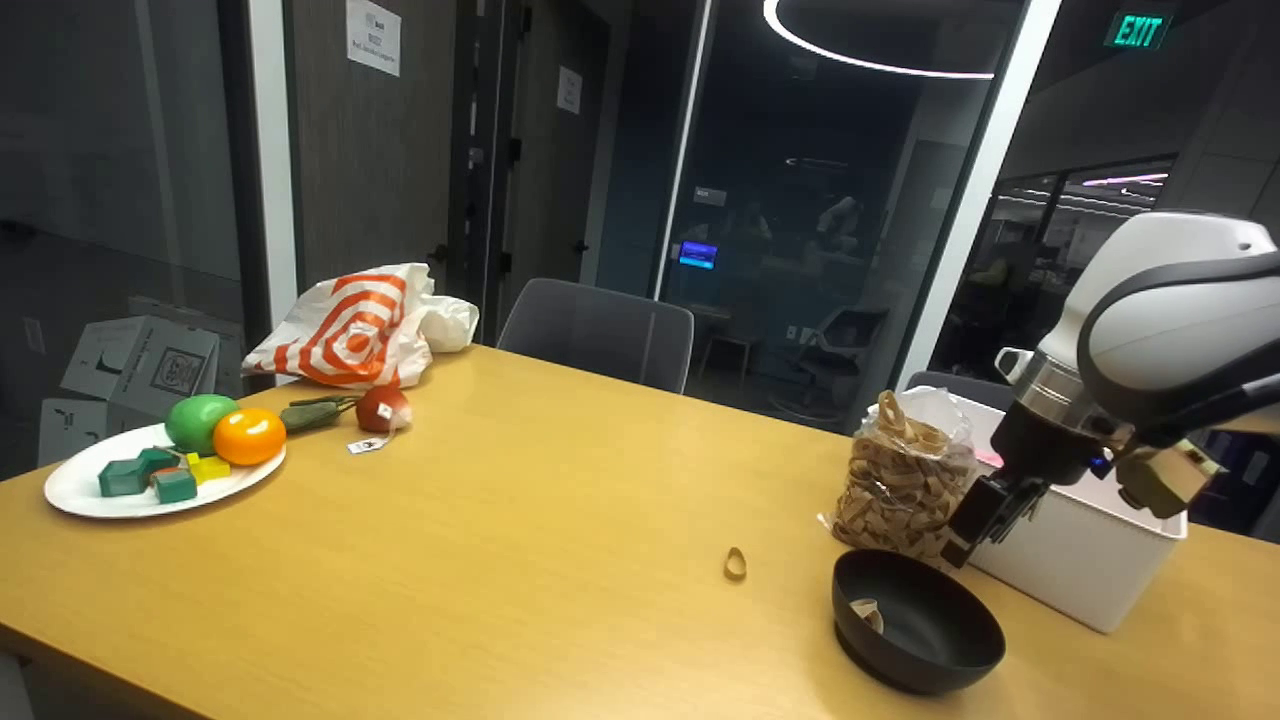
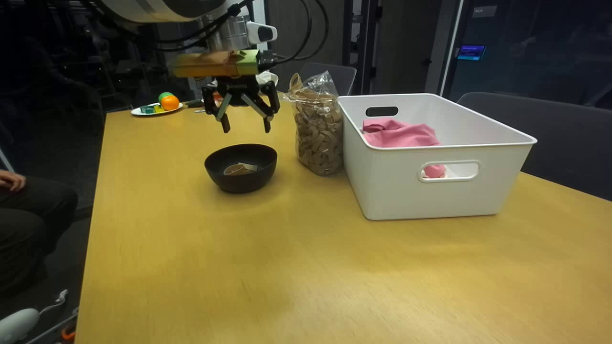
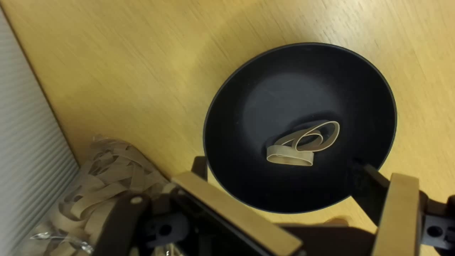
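Observation:
My gripper (image 2: 246, 128) is open and empty above a black bowl (image 2: 241, 184), its two fingers spread wide and pointing down. It also shows in an exterior view (image 1: 966, 545), close to the bowl's rim. In the wrist view the fingers (image 3: 283, 170) frame the near side of the bowl (image 3: 280, 92). Wide tan rubber bands (image 3: 289, 156) lie together inside the bowl. They also show in both exterior views (image 1: 868, 614) (image 2: 235, 169). A clear bag of tan rubber bands (image 1: 893, 495) stands beside the bowl. One loose tan band (image 1: 735, 564) lies on the table.
A white bin (image 2: 430, 198) with pink cloth (image 2: 404, 134) stands against the bag (image 2: 319, 136). A white plate (image 1: 75, 492) with green fruit, an orange and blocks sits at the far end. A red item (image 1: 378, 409) and a red-and-white bag (image 1: 350, 330) are near it. A person (image 2: 36, 215) sits beside the table.

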Action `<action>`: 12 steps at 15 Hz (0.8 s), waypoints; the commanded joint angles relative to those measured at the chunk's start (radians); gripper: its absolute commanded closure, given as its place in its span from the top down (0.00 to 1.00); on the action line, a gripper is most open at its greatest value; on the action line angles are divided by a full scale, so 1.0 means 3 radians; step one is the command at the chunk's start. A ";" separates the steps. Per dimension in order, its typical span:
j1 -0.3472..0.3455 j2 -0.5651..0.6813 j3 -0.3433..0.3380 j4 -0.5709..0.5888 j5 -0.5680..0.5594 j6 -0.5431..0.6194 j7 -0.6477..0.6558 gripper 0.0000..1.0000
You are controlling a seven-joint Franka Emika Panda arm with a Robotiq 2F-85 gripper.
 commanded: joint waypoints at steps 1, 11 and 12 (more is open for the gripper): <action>0.0062 0.0123 0.0034 0.0036 0.0112 0.0075 -0.0069 1.00; 0.0078 0.0430 0.0139 -0.0026 0.0439 0.0420 -0.0309 1.00; 0.0072 0.0460 0.0148 -0.0034 0.0453 0.0457 -0.0326 1.00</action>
